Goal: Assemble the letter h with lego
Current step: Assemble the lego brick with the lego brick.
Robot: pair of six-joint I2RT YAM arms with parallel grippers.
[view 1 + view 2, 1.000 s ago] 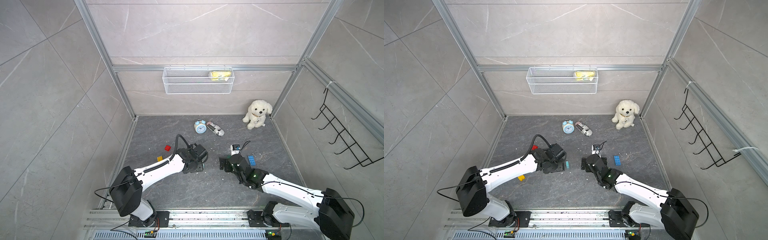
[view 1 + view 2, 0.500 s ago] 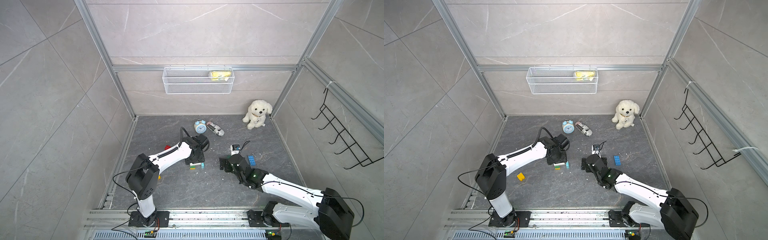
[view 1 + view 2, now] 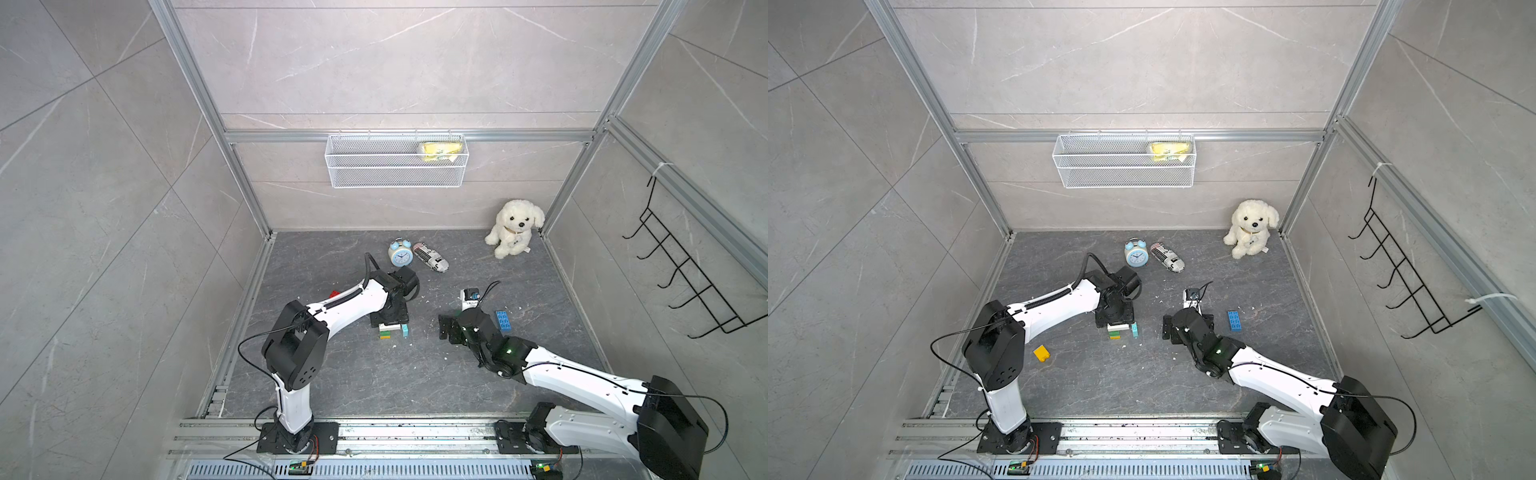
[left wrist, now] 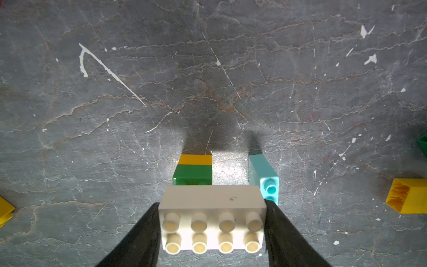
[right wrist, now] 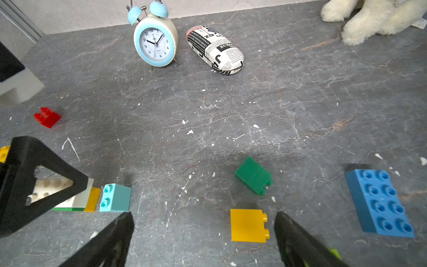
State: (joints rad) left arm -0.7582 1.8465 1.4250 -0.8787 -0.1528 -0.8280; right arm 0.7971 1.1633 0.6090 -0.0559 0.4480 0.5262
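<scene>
- The grey stone floor [image 3: 374,374] carried everything and was speckled with white flecks.
- A wire basket [image 3: 374,178] hung on the back wall.
- A plush dog [image 3: 514,228] sat in the far corner on the right arm's side.
- The left gripper [image 4: 211,208] pointed down at mid-floor, its fingers clamped on the short ends of the white brick [image 4: 212,215].
- The right gripper [image 5: 203,217] hung low and well apart from the left, its jaws spread wide and holding nothing.
- A newsprint case [image 3: 431,257] lay just beside the clock [image 3: 400,253], both near the back wall.
- The blue brick [image 5: 379,203], the largest of the lego, lay flat with its studs up, beside the right gripper.
- The white brick, with eight studs facing the left wrist camera, sat against the green brick [image 4: 193,176], which joined the yellow brick [image 4: 195,159] in a row. Whether the white one was pressed fully home could not be told.
- The light blue brick [image 4: 265,178] lay just beside that row, at the white brick's end.
- A loose yellow brick [image 5: 247,225] lay on the floor between the right gripper's fingers, nearer one of them.
- A loose green brick [image 5: 253,176] lay tilted just beyond it.
- The red brick [image 5: 47,116] lay apart, past the left arm.
</scene>
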